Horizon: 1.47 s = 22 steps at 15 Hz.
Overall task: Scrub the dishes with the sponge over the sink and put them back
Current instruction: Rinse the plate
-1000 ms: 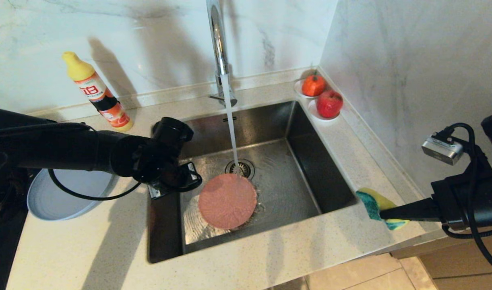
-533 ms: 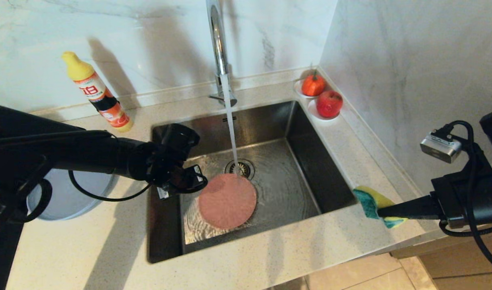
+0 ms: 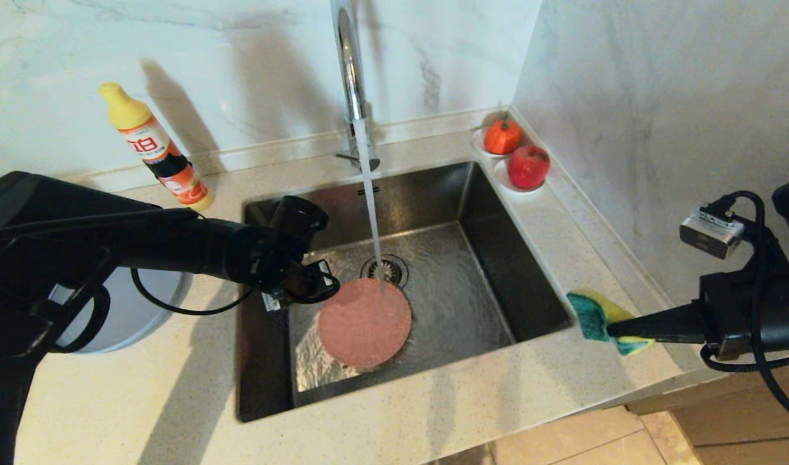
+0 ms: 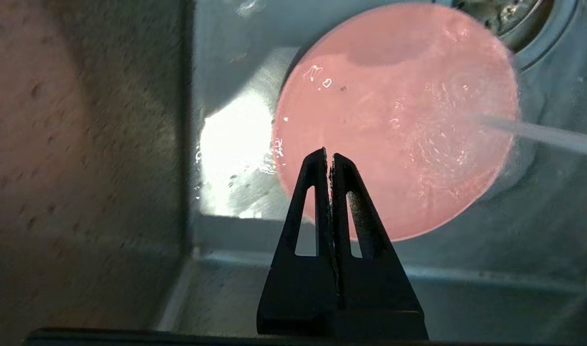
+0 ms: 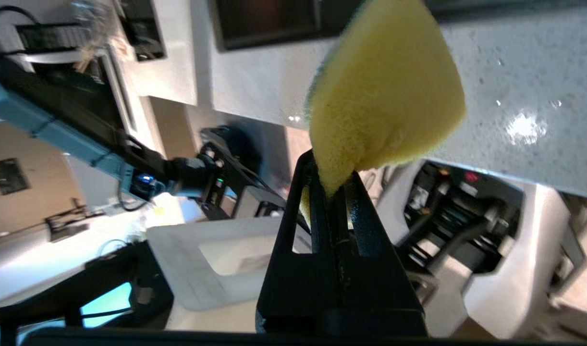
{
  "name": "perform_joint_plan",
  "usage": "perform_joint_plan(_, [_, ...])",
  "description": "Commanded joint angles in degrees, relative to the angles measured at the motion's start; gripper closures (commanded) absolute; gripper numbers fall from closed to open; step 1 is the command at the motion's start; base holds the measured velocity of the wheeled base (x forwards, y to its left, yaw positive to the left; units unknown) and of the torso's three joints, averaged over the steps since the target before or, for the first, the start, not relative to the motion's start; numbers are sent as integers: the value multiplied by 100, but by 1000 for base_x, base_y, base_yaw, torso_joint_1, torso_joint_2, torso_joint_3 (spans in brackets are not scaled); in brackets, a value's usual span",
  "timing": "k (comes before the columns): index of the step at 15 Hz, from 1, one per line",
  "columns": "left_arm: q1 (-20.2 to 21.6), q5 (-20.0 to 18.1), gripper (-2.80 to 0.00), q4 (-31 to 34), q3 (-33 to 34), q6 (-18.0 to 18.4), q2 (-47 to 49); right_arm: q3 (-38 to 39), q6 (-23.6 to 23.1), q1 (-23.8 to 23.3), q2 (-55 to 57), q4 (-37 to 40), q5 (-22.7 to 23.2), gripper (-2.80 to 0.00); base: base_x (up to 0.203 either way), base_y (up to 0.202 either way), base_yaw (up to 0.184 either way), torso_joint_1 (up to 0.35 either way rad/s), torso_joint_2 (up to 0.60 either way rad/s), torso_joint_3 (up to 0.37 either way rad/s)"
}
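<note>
A shallow round pink plate (image 3: 365,322) lies flat on the floor of the rectangular stainless steel sink (image 3: 498,258), just near of the round strainer drain (image 3: 385,269), with water running from the tall chrome tap (image 3: 347,58) onto its far edge. The left gripper (image 4: 328,156) hangs over the plate's left rim; only the left wrist view shows its fingers pressed together on nothing. The right gripper (image 3: 611,332), over the speckled bench (image 3: 433,413) right of the sink, pinches the yellow rectangular sponge with a green scouring side (image 3: 594,316); the right wrist view shows the squeezed yellow foam. A pale bluish-white plate (image 3: 133,310) sits far left, partly hidden.
</note>
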Motion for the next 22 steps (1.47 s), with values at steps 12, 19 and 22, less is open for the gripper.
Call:
perform_joint_plan(12, [51, -107, 0, 31, -332, 280, 461, 85, -29, -122, 184, -110, 81, 0, 0, 0, 0, 0, 0, 0])
perform_joint_plan(19, [90, -188, -280, -22, -295, 534, 410, 140, -29, -131, 202, -101, 81, 0, 0, 0, 0, 0, 0, 0])
perform_joint_plan(22, [90, -192, -280, -43, -344, 515, 486, 199, -45, -131, 193, -110, 72, 0, 0, 0, 0, 0, 0, 0])
